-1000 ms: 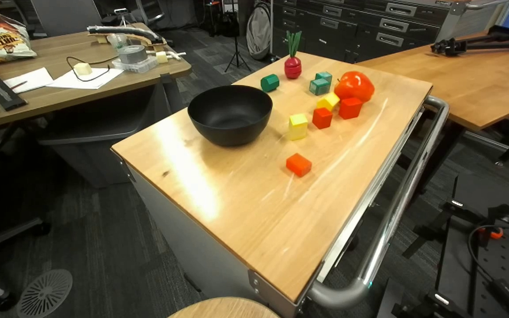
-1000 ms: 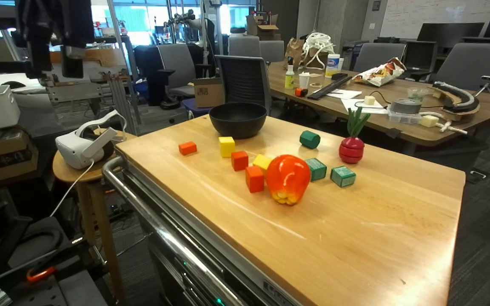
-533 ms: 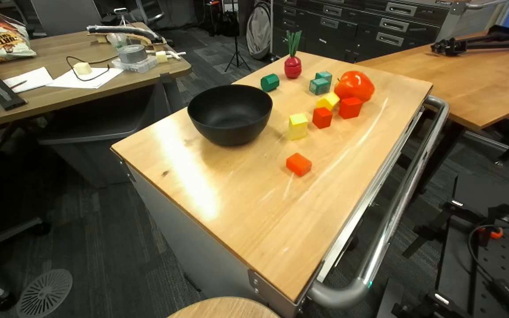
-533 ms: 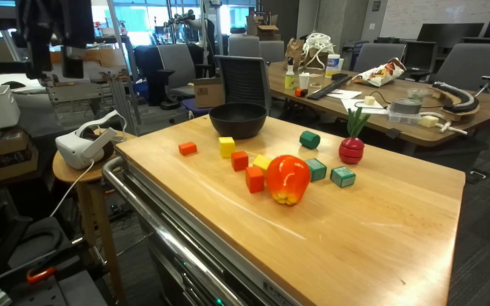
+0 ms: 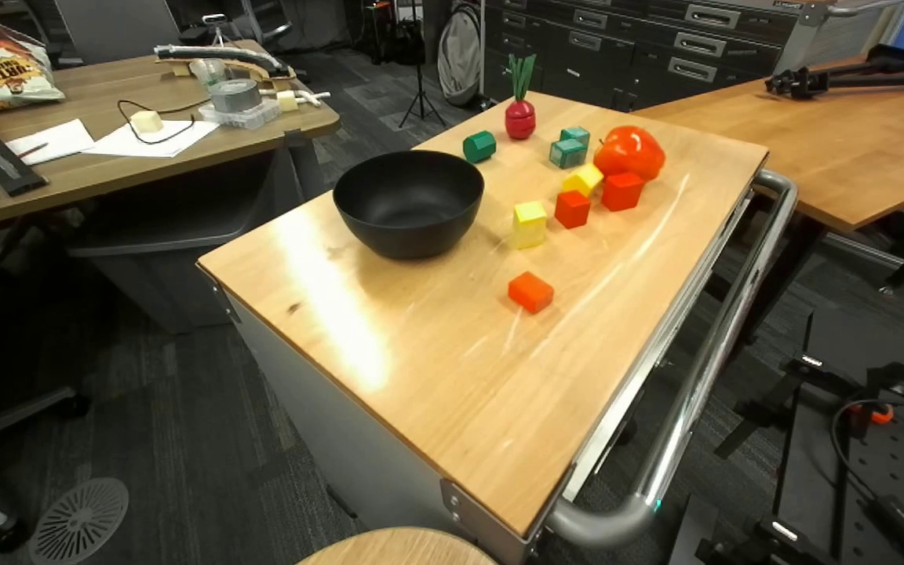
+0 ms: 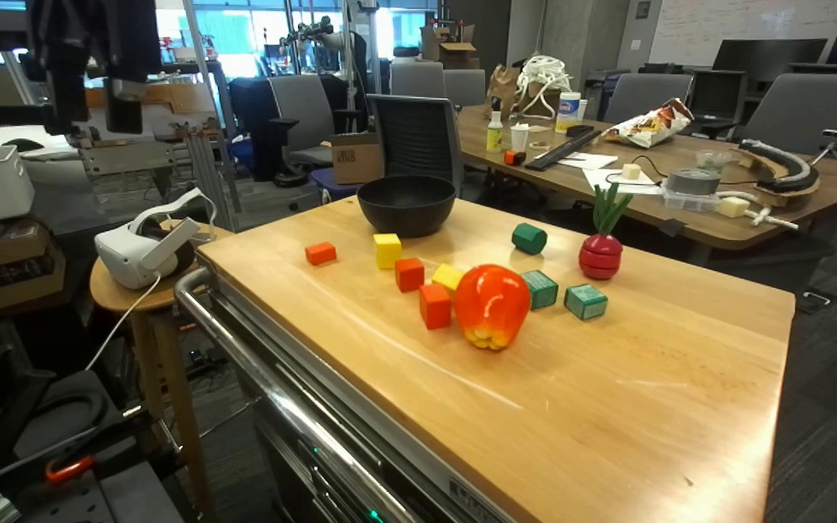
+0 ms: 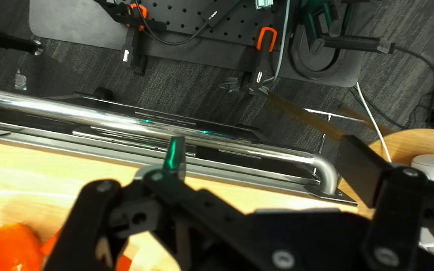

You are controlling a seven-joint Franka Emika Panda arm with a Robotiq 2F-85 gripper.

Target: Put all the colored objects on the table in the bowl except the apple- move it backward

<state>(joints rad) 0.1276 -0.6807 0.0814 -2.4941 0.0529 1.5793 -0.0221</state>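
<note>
The black bowl (image 5: 409, 235) stands at the table's (image 5: 421, 353) far edge, its visible inside bare. An orange block (image 5: 530, 293) lies apart nearest the corner. A yellow block (image 5: 530, 226), a red block (image 5: 572, 209), a second yellow block (image 5: 583, 180) and another red block (image 5: 622, 192) run in a row to the apple (image 6: 492, 306). Two green blocks (image 6: 585, 301), a dark green piece (image 6: 529, 238) and the small dark-red fruit (image 6: 600, 256) lie beyond. My gripper (image 7: 268, 162) is open and empty, above the rail side; it also shows in an exterior view (image 6: 96, 116).
A metal rail (image 5: 703, 377) runs along one table edge. A round wooden stool with a white headset (image 6: 139, 250) stands near the corner. A cluttered desk (image 6: 680, 218) and a bare longer desk (image 5: 852, 149) stand close by.
</note>
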